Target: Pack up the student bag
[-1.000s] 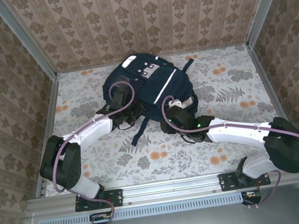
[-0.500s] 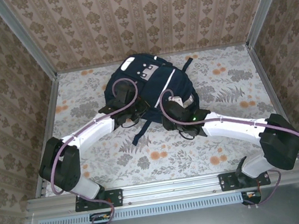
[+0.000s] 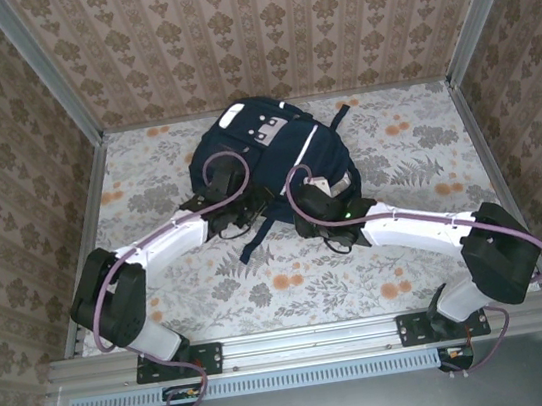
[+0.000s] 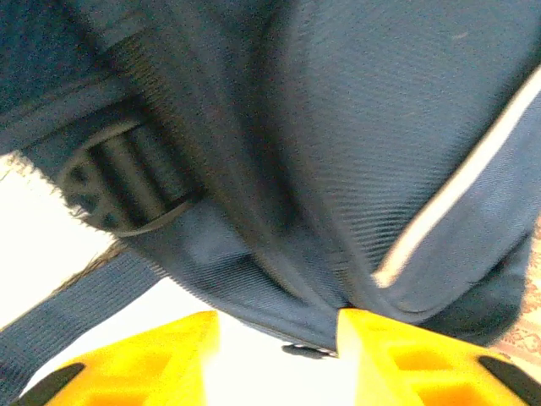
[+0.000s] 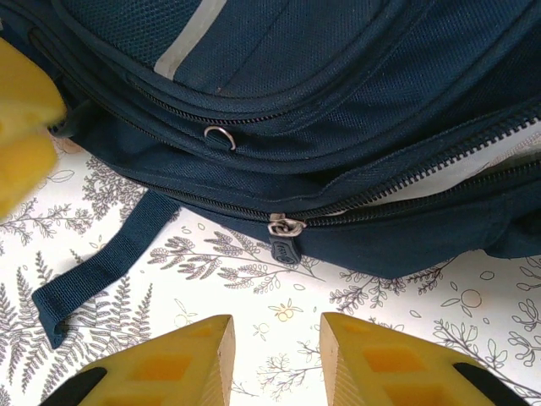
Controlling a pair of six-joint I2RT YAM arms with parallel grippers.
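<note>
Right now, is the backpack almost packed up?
Done: something pale, lining or contents, shows inside the student bag through its part-open zip. In hand: the open right gripper sits just short of the zipper pull, and the open left gripper is at the bag's edge. Left: probably zipping it shut.

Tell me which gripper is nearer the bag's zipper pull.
Right: the right gripper hovers open just short of the zipper pull; the left gripper is at the student bag's near-left edge.
</note>
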